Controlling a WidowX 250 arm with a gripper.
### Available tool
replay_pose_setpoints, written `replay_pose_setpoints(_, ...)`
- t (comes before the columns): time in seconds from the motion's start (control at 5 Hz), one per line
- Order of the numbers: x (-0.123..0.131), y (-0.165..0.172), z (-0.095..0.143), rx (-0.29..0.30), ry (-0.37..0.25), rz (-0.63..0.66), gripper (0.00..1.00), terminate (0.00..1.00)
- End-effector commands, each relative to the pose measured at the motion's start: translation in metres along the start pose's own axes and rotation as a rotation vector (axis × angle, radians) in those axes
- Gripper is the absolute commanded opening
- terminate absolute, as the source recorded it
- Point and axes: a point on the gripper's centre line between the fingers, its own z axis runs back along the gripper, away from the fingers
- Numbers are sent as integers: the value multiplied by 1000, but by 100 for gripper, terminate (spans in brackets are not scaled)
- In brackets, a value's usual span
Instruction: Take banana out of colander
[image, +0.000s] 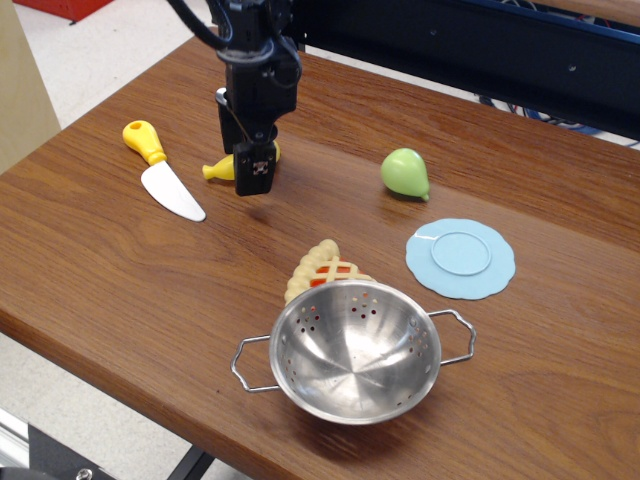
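Note:
The yellow banana (220, 170) lies on the wooden table, well to the upper left of the colander. My black gripper (256, 170) stands upright over the banana's middle and hides it; only the two ends of the banana show. The near finger (254, 178) stands a little clear in front of the banana, so the jaws look open around it. The steel colander (356, 350) sits near the table's front edge, with nothing in it.
A yellow-handled white toy knife (163, 172) lies left of the banana. A green pear (405, 173) and a light-blue plate (460, 258) are to the right. A lattice pie slice (322, 268) rests against the colander's far rim.

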Motion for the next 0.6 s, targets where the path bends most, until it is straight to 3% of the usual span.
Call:
replay_pose_setpoints(0.0,-11,3,83,45,-185,7,100,0)
replay_pose_setpoints(0.2,-11,3,83,45,-185,7,100,0)
replay_pose_setpoints(0.4,-11,3,83,45,-185,7,100,100)
